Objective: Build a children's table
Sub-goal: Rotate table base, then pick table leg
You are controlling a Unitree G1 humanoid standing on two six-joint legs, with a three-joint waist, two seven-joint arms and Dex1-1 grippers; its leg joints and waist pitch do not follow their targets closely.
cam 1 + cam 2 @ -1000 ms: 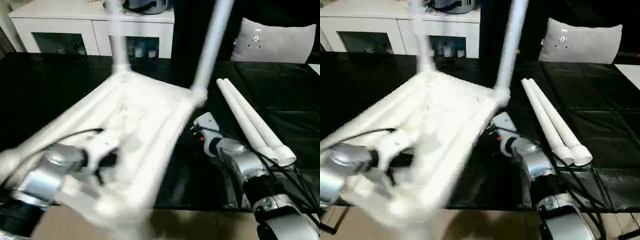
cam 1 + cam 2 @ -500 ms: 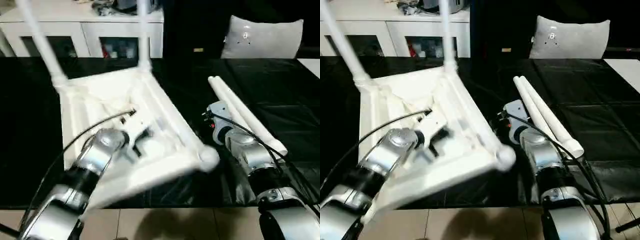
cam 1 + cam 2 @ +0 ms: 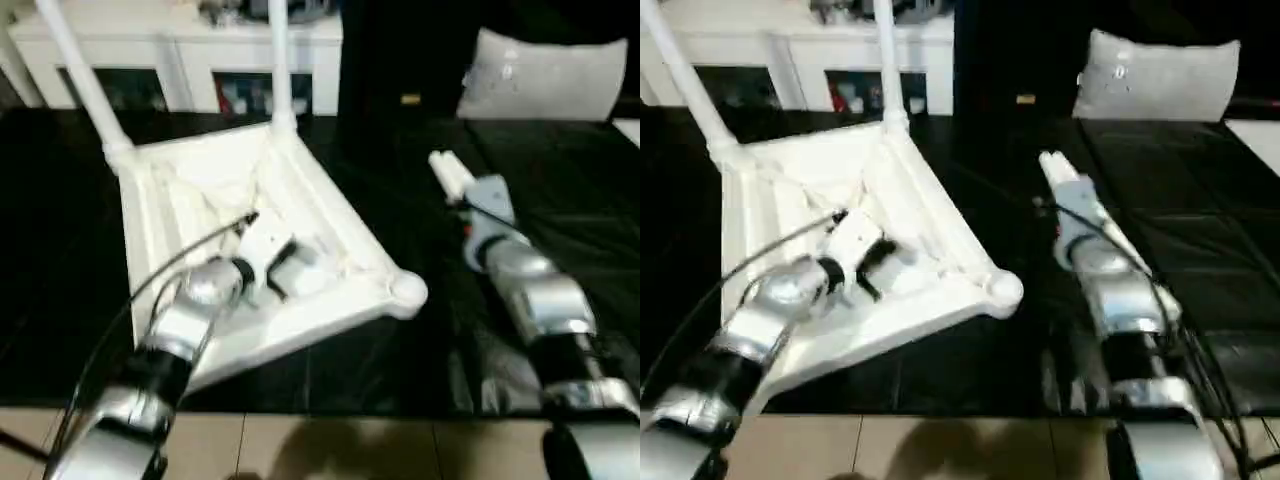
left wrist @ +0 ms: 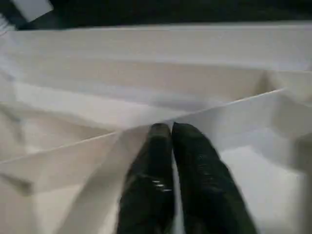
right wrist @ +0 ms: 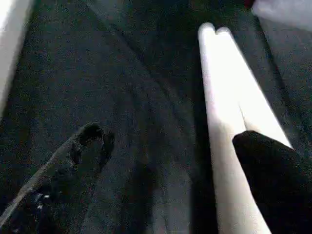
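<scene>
The children's table (image 3: 330, 230) lies upside down on the black surface, ribbed underside up. Two white legs (image 3: 85, 85) stand in its far corner sockets, and an empty round socket (image 3: 408, 290) points toward me. My left gripper (image 4: 170, 127) is down inside the underside, its black fingers (image 3: 282, 270) nearly together with their tips at a thin rib. Two loose legs (image 5: 229, 92) lie side by side to the right of the top. My right gripper (image 5: 180, 146) hovers over their middle, wide open and holding nothing, with one finger above them.
A white cabinet (image 3: 180, 40) with shelves stands behind the black surface, and a grey cushion (image 3: 550, 65) sits at the back right. The black surface's front edge (image 3: 330, 412) runs just before me, with tan floor below it.
The table top has swung round and come down from a tilt to lie flat. My right arm has reached forward over the loose legs. The head views have shifted.
</scene>
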